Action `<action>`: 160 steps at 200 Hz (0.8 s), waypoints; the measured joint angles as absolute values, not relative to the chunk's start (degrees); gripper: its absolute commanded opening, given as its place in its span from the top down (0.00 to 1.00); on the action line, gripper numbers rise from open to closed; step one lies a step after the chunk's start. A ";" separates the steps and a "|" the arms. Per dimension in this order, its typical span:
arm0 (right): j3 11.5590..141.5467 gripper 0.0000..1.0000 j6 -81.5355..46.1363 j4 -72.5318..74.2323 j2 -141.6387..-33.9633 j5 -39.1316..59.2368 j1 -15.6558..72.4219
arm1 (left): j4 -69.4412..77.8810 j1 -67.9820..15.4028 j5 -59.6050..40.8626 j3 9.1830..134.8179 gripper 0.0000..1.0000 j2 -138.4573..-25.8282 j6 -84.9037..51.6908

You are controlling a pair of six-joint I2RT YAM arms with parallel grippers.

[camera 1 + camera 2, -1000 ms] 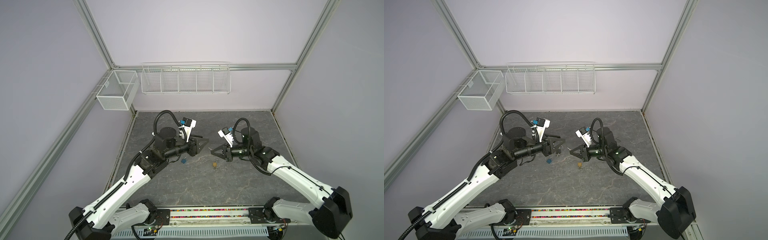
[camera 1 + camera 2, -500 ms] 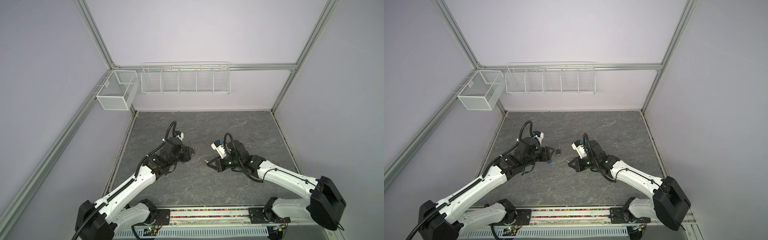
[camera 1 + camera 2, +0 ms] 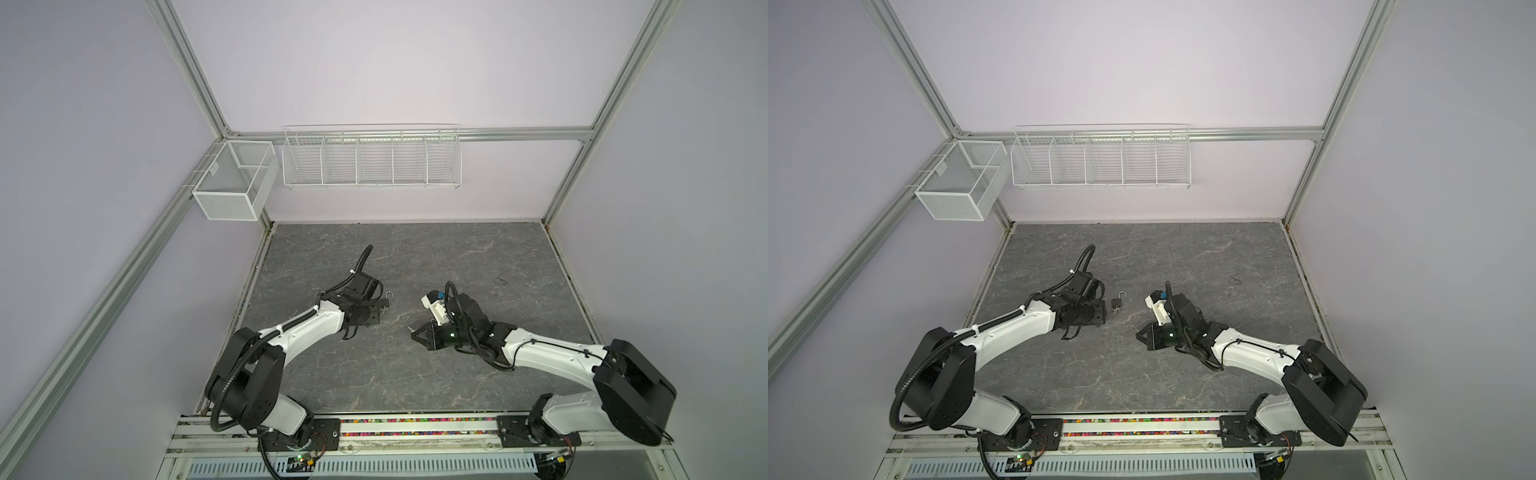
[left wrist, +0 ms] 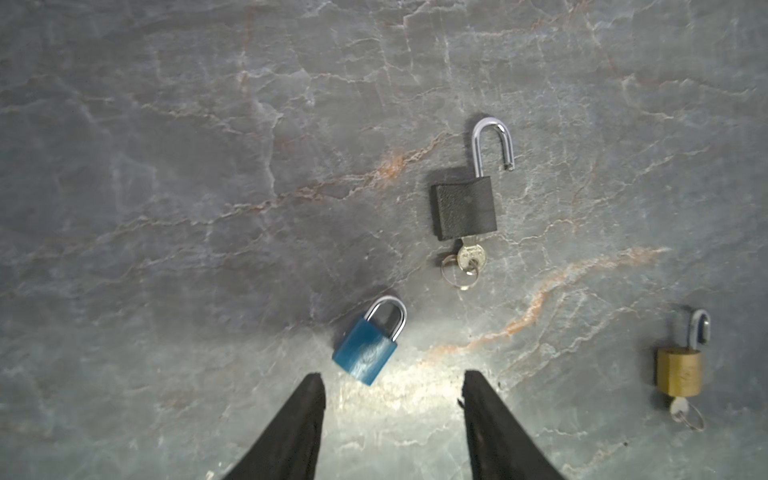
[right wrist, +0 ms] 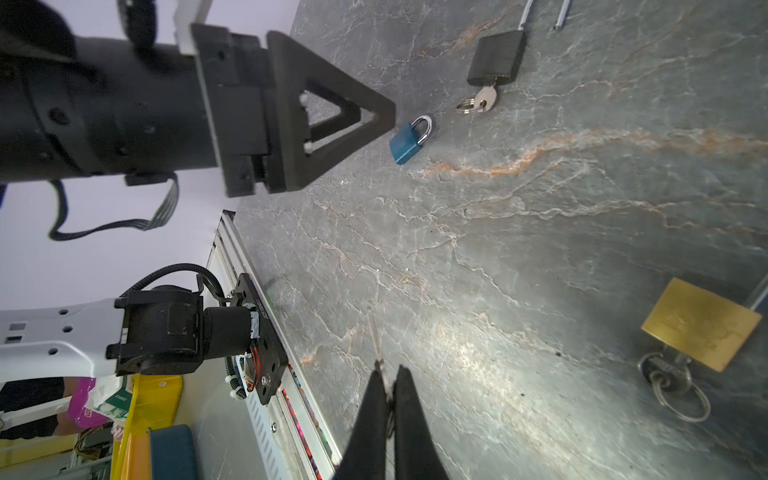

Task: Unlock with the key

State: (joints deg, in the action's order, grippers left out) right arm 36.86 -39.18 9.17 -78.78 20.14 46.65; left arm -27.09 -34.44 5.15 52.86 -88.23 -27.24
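Blue padlock (image 4: pixel 365 345) unopened, just ahead of L gripper (image 4: pixel 391 376) (jaws apart, empty) | key (image 5: pixel 375 332) pinched in R gripper (image 5: pixel 388 370) | black padlock (image 4: pixel 464 206) done

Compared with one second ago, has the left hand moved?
Yes. In both top views the left hand has drawn back toward the front rail, away from the wire rack.

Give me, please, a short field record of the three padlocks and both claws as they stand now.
blue padlock: shackle shut, no key in it, lying just beyond the left claw's tips
black padlock: shackle open, black-lock key inserted
brass padlock: brass-lock key inserted, shackle too blurred to judge
left claw: open, empty
right claw: shut on held key, apart from all three locks
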 measured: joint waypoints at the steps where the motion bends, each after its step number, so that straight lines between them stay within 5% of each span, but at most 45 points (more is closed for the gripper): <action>1: 36.86 0.94 -39.18 9.19 -78.78 20.14 46.65 | -27.07 -34.44 5.15 52.95 0.46 -88.38 -27.18; 98: 37.30 0.94 -38.59 8.82 -78.76 20.14 46.65 | -26.87 -34.39 2.39 54.96 0.45 -97.43 -21.78; 160: 37.30 0.94 -38.39 8.80 -78.76 20.12 46.65 | -30.28 -35.46 4.36 55.94 0.55 -97.43 -25.91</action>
State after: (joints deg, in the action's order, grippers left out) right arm 37.30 -38.39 8.80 -78.76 20.12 46.65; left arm -30.28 -35.46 4.36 55.94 -97.43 -25.91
